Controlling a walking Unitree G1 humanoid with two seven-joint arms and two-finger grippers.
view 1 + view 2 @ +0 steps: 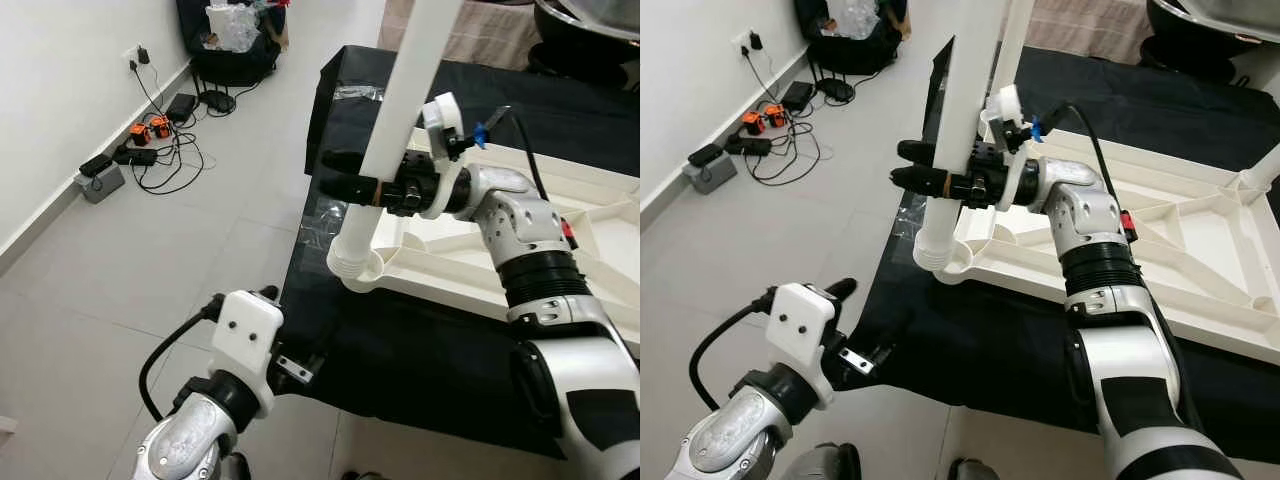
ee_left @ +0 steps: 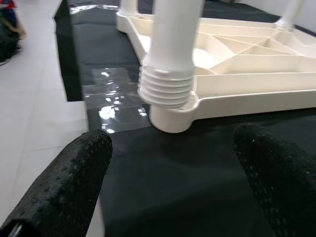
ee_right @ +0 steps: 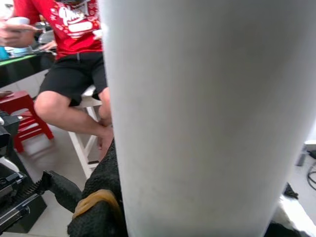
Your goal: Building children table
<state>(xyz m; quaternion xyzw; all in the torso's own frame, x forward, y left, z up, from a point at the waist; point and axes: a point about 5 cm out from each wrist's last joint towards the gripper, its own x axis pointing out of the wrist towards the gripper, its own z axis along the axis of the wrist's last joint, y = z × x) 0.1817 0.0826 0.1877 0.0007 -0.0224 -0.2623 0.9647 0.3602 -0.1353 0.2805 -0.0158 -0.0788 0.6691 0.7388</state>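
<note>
Right gripper [image 1: 925,167], jaws clamped on a white leg [image 1: 965,120], holds its threaded end just above and beside the upturned tabletop's [image 1: 1200,250] 9 o'clock corner socket [image 1: 945,262], not yet in it; left gripper [image 2: 173,163] waits, jaws open.

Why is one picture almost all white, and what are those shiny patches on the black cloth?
Right wrist view: the table leg sits so close it blurs, gripped by the right claw. Left wrist view: glare off clear tape on the black cloth; the near fingers are out of focus.

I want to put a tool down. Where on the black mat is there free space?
Bare black mat lies between the tabletop's near edge and the mat's front edge, ahead of the open left gripper. It is crowded at the corner socket, where the right gripper holds the white leg.
</note>
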